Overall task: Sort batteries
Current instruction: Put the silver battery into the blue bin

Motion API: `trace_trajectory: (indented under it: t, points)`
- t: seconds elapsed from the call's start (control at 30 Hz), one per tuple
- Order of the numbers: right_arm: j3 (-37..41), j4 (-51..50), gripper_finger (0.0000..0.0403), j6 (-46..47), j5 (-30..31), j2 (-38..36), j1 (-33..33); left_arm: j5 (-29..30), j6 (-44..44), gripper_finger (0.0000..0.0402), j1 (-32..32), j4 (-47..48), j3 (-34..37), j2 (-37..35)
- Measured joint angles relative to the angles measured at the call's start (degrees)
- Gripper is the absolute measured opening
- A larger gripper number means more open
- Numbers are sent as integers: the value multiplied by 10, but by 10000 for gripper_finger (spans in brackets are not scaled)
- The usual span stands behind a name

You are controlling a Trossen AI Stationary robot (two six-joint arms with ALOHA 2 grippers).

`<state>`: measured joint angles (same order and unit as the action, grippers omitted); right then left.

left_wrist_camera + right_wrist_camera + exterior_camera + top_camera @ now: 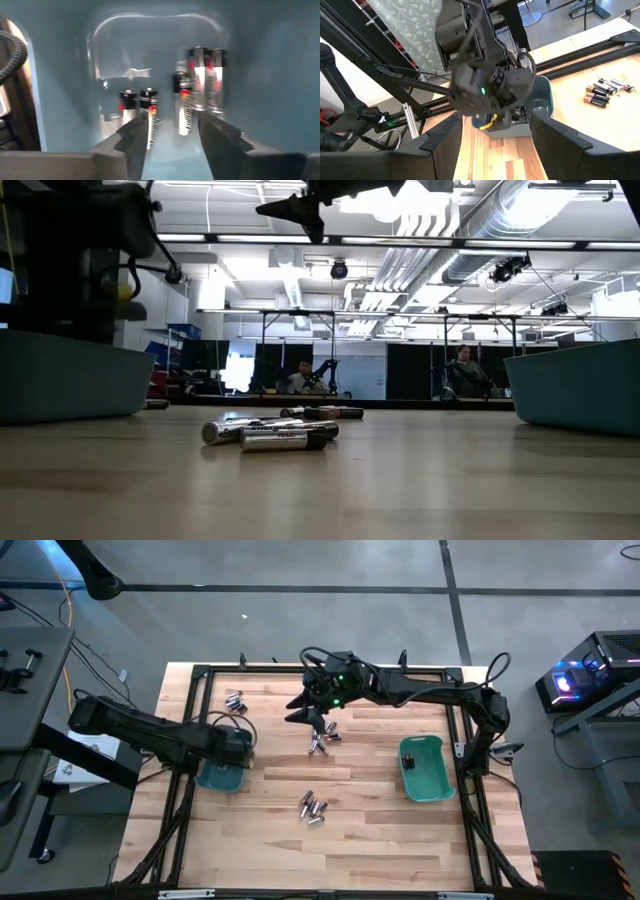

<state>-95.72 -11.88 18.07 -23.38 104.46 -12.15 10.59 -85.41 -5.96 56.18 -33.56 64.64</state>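
Left hand (170,145) sat inside left bin (218,776), fingers parted, empty | right hand (312,712) open over batteries (322,736) mid-bench (380,840) | more batteries (313,807) lay in open room toward front edge

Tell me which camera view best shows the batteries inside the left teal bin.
The left wrist view: it looks straight into the left teal bin at the batteries inside, past the left gripper. The high view has the arm covering them, the low view shows only the bin's wall, the right wrist view little.
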Motion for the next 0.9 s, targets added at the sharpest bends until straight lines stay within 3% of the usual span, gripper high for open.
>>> trace_trajectory:
  t: [0.13, 0.37, 0.57, 0.67, 0.73, 0.9]
  points:
    - [-1, -39, 224, -5, 0, -11, -7, 1, 1, 188, 0, 2, -17, -49]
    - [-1, -195, 224, -78, 5, -19, -14, 30, 45, 187, -1, 11, -63, -116]
    - [-1, -299, 224, -106, 73, 31, 1, 90, 121, 186, -1, 2, -104, -145]
    - [-1, -301, 224, -117, 67, 70, 10, 118, 146, 186, 0, -7, -114, -148]
    - [-1, -301, 224, -182, 58, 100, 18, 128, 157, 186, 0, -9, -116, -147]
    - [0, -298, 224, -450, 68, 160, 37, 130, 185, 186, 0, -25, -116, -147]
